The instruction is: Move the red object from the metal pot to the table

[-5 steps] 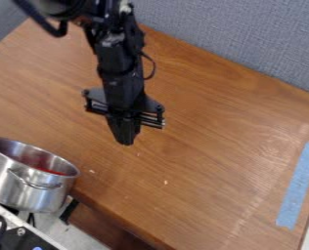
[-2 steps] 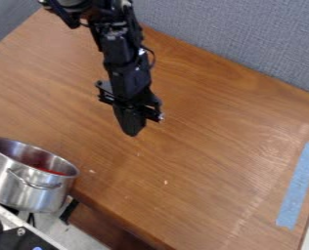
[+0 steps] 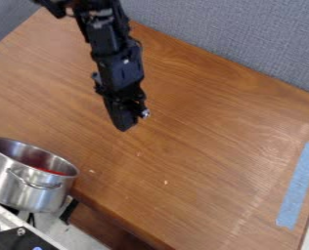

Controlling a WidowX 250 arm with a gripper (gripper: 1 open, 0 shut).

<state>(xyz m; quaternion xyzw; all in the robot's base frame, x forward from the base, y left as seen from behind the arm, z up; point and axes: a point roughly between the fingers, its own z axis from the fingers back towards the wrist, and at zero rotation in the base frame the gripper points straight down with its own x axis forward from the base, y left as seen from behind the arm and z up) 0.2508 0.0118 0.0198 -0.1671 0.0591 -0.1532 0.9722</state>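
The metal pot (image 3: 24,176) stands at the table's front left corner, shiny silver with a wire handle. Inside it a bit of the red object (image 3: 40,168) shows along the inner wall; most of it is hidden by the rim. My gripper (image 3: 123,124) hangs above the middle of the brown table (image 3: 209,146), up and to the right of the pot and well apart from it. Its fingers point down and are shut, with nothing between them.
A strip of light blue tape (image 3: 297,182) runs along the table's right side. A grey wall stands behind the far edge. Dark equipment (image 3: 21,232) sits below the front edge next to the pot.
The arm has swung up and slightly left, away from the table's centre, and the gripper has turned about its axis. The pot and the red object have not moved.
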